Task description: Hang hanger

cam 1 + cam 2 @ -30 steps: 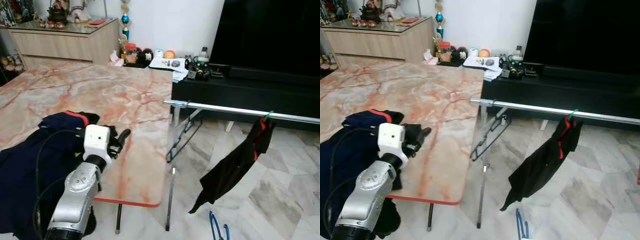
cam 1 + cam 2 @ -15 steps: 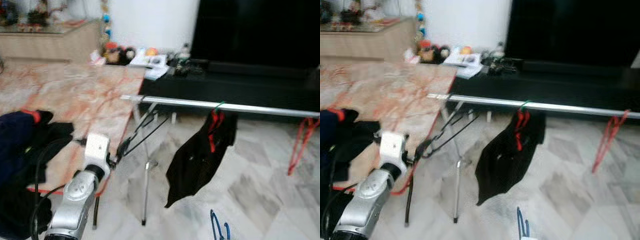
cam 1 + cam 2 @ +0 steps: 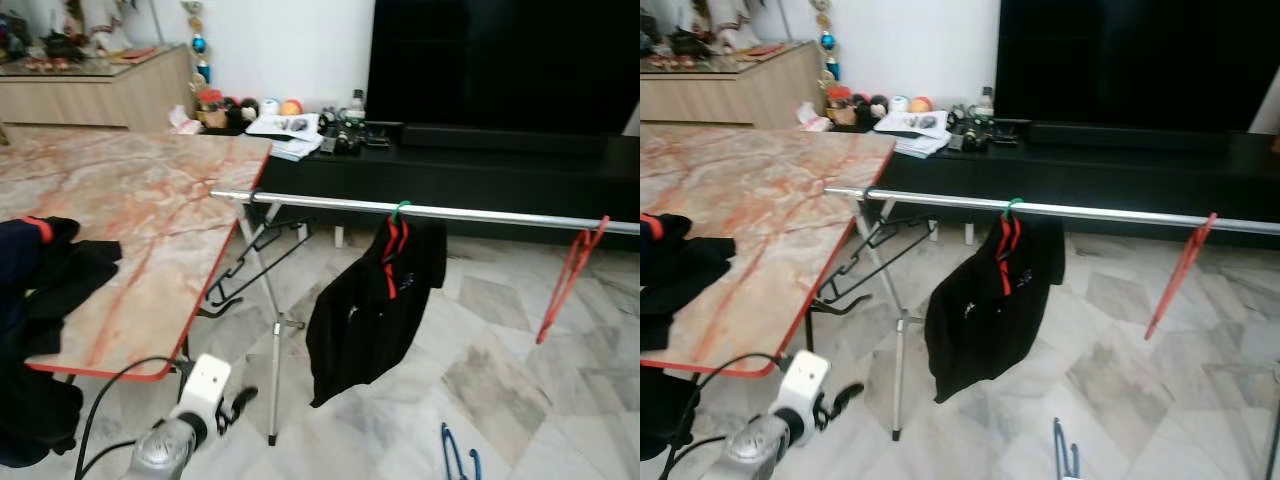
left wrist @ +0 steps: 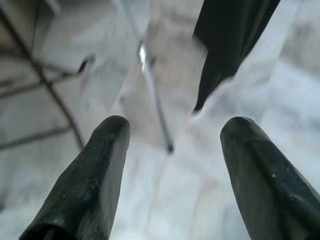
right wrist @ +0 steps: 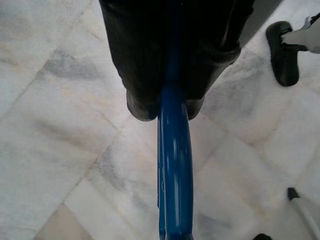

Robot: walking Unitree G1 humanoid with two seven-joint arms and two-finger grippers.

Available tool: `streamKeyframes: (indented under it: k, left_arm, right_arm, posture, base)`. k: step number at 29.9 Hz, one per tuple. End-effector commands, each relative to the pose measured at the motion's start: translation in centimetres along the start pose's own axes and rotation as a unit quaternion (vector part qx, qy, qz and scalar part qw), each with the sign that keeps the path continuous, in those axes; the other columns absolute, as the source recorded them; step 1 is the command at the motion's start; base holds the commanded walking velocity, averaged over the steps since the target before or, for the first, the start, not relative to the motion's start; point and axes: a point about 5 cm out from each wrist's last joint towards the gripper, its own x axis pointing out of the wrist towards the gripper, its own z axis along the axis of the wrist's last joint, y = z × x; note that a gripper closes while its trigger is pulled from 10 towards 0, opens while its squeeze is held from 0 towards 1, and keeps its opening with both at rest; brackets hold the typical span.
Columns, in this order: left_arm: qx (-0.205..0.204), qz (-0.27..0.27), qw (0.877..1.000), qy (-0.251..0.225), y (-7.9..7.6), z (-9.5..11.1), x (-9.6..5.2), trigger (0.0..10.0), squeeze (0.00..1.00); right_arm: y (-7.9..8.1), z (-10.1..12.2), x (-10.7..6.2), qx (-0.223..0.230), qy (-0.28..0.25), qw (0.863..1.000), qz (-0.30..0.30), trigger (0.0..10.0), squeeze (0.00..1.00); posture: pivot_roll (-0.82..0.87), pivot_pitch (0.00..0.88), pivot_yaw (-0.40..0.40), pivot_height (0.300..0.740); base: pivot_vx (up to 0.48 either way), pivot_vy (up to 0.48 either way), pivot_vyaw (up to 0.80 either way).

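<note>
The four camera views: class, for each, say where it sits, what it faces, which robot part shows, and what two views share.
Left eye view: head, facing down at the silver clothes rail with a black red-trimmed garment; left claw low.
Right eye view: head, same scene.
Left wrist view: along the open left claw, at marble floor.
Right wrist view: along the right claw, shut on a blue plastic hanger.
Shared: the black garment in the eye and left wrist views.

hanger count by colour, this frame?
Black hanger: 1, hooked at the rail's table end
Green hanger: 1, on the rail under the black shirt
Red hanger: 1, hanging from the rail
Blue hanger: 1, clamped in the right gripper
Total: 4
</note>
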Motion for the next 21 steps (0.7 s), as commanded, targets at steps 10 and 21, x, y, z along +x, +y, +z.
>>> streamKeyframes:
  k: [10,21]
  left_arm:
    - [-0.095,0.046,0.994,0.037,1.4,-1.7,0.2,10.0,0.0]
    - [-0.098,0.054,0.984,0.139,0.3,-7.0,-1.6,10.0,0.0]
  right_arm:
    - [-0.2,0.2,0.0,-0.001,-0.005,1.0,-0.003,10.0,0.0]
    - [0.2,1.7,0.2,0.001,-0.033,0.999,0.01,10.0,0.0]
  posture:
    - [0.05,0.0,0.009,0.74]
    - [0.03,0.0,0.011,0.74]
  base:
    - [0.0,-0.412,0.0]
    - [0.0,0.0,0.0]
